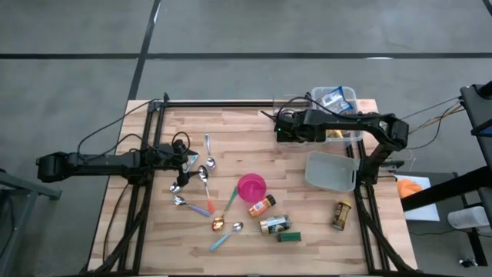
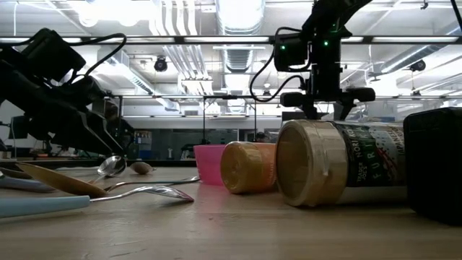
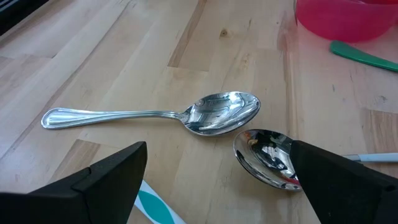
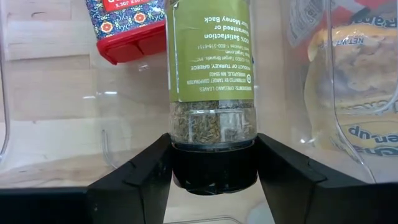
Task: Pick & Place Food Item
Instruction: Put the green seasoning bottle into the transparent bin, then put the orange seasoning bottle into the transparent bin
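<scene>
High view: my right jaws [image 1: 286, 125] are hovering near the worktop's far right corner, beside the clear bin [image 1: 350, 98]; several jars are still lying on the worktop.

Right wrist view: jaws clamping the oregano jar [image 4: 212, 87] by its cap.

Left wrist view: my left jaws [image 3: 217, 177] are standing wide apart, empty, over spoons [image 3: 217, 115].

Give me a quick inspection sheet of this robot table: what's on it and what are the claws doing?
Surface: wooden table.
Job's things: oregano jar held over clear bin; bin lid lies off beside it; spice jars await.
Clutter: pink cup, several spoons.
Claws: right claw shut on oregano jar's dark cap; left claw open, low over two spoons.
Cables: black leads trail from left arm.
Surroundings: grey floor; nobody seen.
</scene>
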Motion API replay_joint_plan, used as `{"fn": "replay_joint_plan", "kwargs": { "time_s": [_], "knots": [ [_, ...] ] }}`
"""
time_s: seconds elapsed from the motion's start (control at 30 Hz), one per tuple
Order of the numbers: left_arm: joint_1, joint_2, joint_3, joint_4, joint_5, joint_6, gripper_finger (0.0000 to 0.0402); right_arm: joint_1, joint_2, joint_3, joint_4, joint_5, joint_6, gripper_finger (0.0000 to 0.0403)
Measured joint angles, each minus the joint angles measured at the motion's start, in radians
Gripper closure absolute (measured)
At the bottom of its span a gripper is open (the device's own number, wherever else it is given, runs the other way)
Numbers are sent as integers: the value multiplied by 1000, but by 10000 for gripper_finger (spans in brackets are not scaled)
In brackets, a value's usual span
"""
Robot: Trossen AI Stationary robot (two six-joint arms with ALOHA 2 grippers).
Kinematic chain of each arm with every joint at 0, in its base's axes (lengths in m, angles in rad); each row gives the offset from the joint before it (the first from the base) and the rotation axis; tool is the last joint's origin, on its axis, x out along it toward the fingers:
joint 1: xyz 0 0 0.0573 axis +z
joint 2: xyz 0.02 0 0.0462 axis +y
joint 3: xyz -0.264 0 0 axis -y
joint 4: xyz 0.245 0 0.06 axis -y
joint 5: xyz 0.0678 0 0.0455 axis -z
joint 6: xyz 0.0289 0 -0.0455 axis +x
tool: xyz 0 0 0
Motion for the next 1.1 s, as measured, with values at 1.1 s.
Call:
{"fn": "replay_joint_plan", "kwargs": {
  "time_s": [1.1],
  "knots": [
    [0,1,0,0,0,0,6,206,-58,207,11,168,-255,145]
  ]
}}
